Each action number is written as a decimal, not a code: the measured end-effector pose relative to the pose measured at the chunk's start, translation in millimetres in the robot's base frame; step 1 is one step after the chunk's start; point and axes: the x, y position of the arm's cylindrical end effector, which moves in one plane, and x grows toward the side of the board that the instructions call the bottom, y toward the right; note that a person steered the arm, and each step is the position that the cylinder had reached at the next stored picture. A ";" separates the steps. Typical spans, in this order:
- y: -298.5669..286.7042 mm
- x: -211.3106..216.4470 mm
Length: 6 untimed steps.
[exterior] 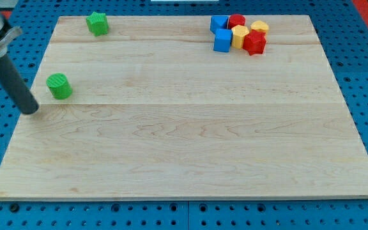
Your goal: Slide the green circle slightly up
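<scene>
The green circle [59,86] is a short green cylinder near the left edge of the wooden board [184,147]. My tip [30,111] rests on the board just below and to the left of the green circle, a small gap apart from it. The dark rod slants up toward the view's top left corner.
A green star-shaped block [97,23] sits near the board's top left. At the top right is a tight cluster: two blue blocks [222,39], a red circle [237,21], two yellow blocks [239,36] and a red block [255,43].
</scene>
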 end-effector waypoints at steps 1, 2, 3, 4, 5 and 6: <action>22.8 -28.6; 51.6 -39.5; 54.7 -57.9; 55.0 -73.0; 55.4 -86.3; 82.3 -102.2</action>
